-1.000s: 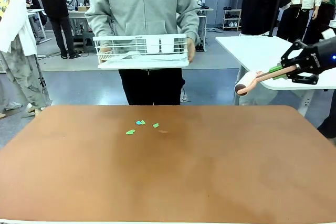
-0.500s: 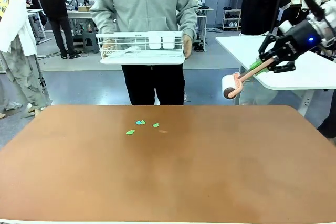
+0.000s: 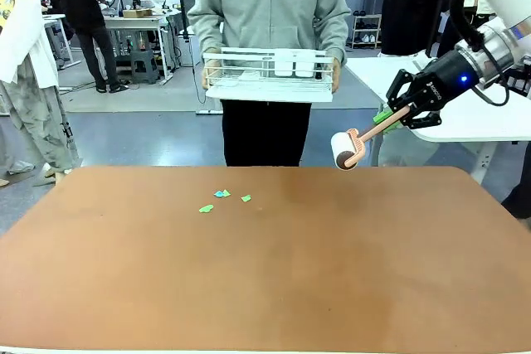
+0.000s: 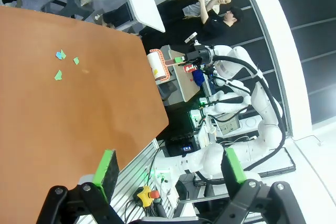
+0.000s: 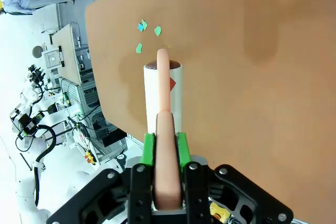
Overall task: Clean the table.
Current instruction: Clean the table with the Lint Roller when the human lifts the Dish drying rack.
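My right fingers [image 5: 150, 150] are clamped on the pinkish handle of the lint roller [image 3: 344, 151], a green pad on each side. Its white drum is out front, in the air by the far edge. My left fingers [image 4: 106, 167] hang wide apart, nothing in them. Below me spreads the bench [image 3: 332, 271], broad and reddish-brown. I judge it rigid and heavy: nothing to grip, just a firm top to press against. Green and blue scraps [image 3: 222, 198] lie well left of the drum and look paper-light. Beyond, a person holds a white wire basket [image 3: 270, 72].

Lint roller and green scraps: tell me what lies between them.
Only bare table between lint roller and green scraps, seen in the front view.
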{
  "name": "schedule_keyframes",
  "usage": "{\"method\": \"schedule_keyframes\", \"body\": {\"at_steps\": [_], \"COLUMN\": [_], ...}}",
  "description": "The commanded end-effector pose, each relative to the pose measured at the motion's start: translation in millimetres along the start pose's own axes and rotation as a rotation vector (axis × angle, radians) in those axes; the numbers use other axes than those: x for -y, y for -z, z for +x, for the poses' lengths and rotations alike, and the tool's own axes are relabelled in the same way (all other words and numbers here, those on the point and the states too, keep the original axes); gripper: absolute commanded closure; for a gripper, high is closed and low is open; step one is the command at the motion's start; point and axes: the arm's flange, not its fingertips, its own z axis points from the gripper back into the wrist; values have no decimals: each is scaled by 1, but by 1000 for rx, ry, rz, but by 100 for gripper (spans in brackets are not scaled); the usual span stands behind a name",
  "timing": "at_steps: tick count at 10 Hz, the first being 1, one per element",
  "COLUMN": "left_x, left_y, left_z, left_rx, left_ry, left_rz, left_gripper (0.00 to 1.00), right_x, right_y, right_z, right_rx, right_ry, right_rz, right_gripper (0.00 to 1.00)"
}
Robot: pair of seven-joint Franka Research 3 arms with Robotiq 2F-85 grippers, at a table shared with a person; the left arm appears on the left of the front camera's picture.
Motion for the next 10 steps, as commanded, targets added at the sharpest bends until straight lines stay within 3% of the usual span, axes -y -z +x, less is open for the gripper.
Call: {"method": "schedule_keyframes", "body": {"at_steps": [1, 4, 6, 10], "left_x": [3, 3, 3, 3], "left_y": [-1, -1, -1, -1], "left_z": [-1, -1, -1, -1], "left_rx": [13, 13, 13, 13], "left_ry": [14, 14, 14, 14], "left_rz": [-27, -27, -27, -27], "left_gripper": [0, 0, 0, 0], "right_x": [-4, 1, -4, -1], "right_y": [-3, -1, 59, 149], "right_z": [-2, 0, 32, 49], "right_rx": [-3, 1, -30, -7], "right_ry": [-6, 1, -45, -41], "right_rz": [2, 0, 28, 39], "right_gripper": [79, 79, 79, 79]}}
